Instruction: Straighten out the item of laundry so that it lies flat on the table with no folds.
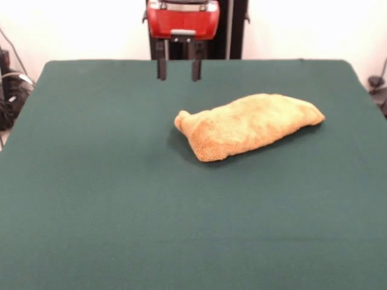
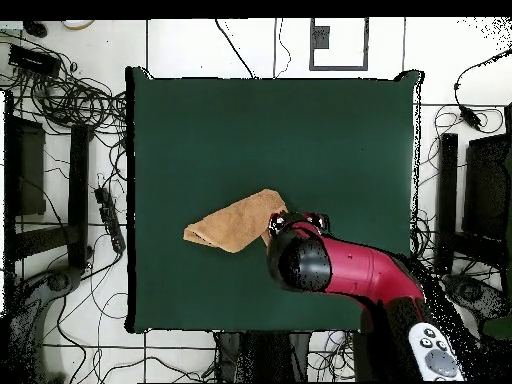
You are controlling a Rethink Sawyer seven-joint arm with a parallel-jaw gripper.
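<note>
The orange-tan towel (image 1: 248, 124) lies bunched and folded over into a long lump on the dark green table (image 1: 91, 181), right of the middle in the front view. No label shows. My gripper (image 1: 179, 69) hangs raised above the table at the far side, behind and left of the towel, open and empty, its two black fingers (image 1: 162, 67) apart. In the overhead view the towel (image 2: 235, 222) lies left of the middle of the table (image 2: 300, 130), and the gripper (image 2: 298, 220) sits just past the towel's right end, partly hidden under the red arm (image 2: 350, 270).
Cables and black equipment (image 2: 60, 100) lie on the floor around the table, with a cable strip (image 2: 108, 215) along its left edge. Dark gear stands past the table's sides in the front view (image 1: 9, 90). The pedestal (image 1: 233, 30) rises behind the far edge.
</note>
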